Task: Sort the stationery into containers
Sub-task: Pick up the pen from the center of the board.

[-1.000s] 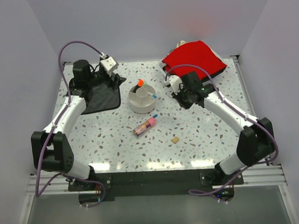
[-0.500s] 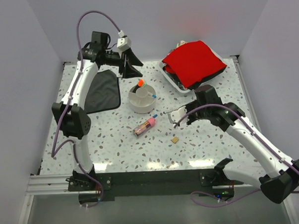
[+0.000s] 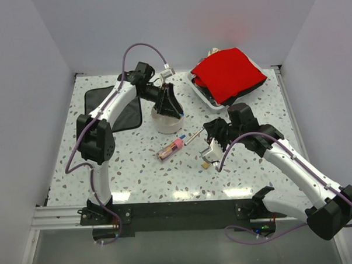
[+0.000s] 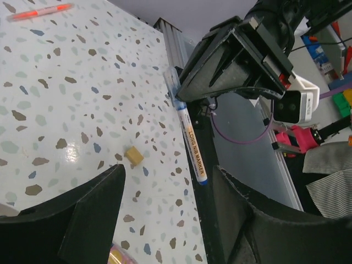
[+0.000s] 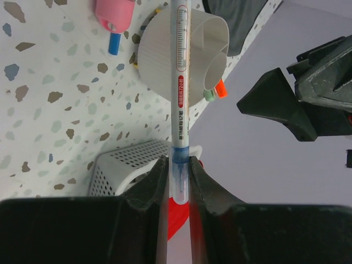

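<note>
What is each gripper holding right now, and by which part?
The right gripper clamps a thin pen by its blue end, with the rest sticking out ahead. The left gripper is open and holds nothing.

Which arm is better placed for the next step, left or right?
Right: the right fingers grip a pen aimed at the pink-capped tube; the left fingers hang open and empty above the bowl.

Off-white bowl holds orange highlighter; pink-capped tube, eraser lie nearby; pen aloft
</note>
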{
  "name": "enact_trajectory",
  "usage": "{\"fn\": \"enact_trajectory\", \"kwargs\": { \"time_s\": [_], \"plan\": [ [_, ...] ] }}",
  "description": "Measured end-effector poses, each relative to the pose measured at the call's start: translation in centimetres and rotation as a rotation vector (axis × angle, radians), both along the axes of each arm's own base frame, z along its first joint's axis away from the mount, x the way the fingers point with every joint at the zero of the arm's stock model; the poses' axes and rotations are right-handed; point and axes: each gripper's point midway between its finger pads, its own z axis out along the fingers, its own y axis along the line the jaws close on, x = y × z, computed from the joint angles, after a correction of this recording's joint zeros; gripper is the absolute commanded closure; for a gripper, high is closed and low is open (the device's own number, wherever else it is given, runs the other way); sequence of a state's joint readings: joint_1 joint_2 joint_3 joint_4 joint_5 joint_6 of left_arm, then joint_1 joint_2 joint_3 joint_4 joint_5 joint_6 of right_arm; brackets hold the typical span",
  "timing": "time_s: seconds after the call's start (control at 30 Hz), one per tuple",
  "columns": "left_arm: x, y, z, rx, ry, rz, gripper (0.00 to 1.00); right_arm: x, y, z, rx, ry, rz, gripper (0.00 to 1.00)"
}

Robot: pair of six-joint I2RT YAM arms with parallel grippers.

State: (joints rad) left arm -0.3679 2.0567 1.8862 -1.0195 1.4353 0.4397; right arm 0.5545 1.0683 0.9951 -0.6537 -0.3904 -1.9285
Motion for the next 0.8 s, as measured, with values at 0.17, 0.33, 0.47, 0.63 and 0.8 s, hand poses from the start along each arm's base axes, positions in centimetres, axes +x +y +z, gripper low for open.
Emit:
{"fn": "enact_trajectory", "kwargs": {
  "time_s": [0.17, 0.33, 0.47, 0.63, 0.8],
  "plan": [
    [0.4, -0.4, 0.6, -0.013, 0.023, 0.003, 0.35, 1.1, 1.4, -0.2, 0.011, -0.043, 0.038, 1.0],
    [0.0, -1.3, 1.1, -0.022, 0.031, -0.019, 0.39, 2.3, 2.7, -0.5, 0.017, -0.068, 0.059, 1.0],
    [-0.5, -2.0, 1.2, -0.023, 0.031, -0.038, 0.43, 3.1, 3.6, -0.4, 0.025, -0.088, 0.069, 1.0],
    [-0.1, -2.2, 0.6, -0.003, 0.024, -0.03, 0.46, 3.8, 4.0, 0.5, 0.043, -0.121, 0.07, 1.0],
    [0.4, -2.3, -0.6, 0.031, 0.033, -0.014, 0.5, 5.0, 4.8, 2.0, 0.066, -0.163, 0.069, 1.0]
  ]
}}
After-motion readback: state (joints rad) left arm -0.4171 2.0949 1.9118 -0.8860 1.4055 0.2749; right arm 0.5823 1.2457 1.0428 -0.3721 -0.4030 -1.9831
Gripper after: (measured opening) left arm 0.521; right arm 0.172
